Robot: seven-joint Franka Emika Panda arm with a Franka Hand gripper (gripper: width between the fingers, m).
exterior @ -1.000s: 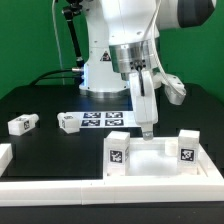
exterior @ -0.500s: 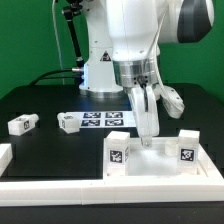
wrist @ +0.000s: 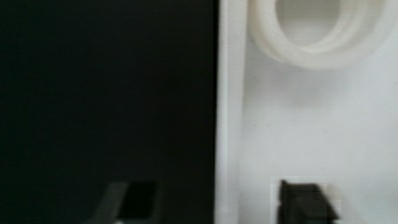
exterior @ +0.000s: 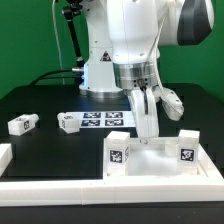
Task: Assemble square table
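Note:
The square tabletop (exterior: pixel 150 160) lies at the front of the table, with two white tagged legs (exterior: pixel 117 153) (exterior: pixel 186 152) standing at its near corners. Two more legs (exterior: pixel 22 124) (exterior: pixel 67 123) lie loose at the exterior view's left. My gripper (exterior: pixel 147 134) hangs over the tabletop's far edge. In the wrist view my gripper (wrist: pixel 212 200) is open and empty. Its dark fingers (wrist: pixel 302 200) stand on either side of the tabletop's edge (wrist: pixel 226 120), one over the black table and one over the white top. A round socket (wrist: pixel 320 35) shows in the top.
The marker board (exterior: pixel 103 119) lies behind the tabletop, near the robot's base. White border rails (exterior: pixel 60 187) run along the front, and one sits at the exterior view's left (exterior: pixel 4 154). A green wall stands behind.
My gripper came down a little toward the tabletop's far edge and the wrist turned slightly. In the last half second it has hardly moved. The parts have not moved.

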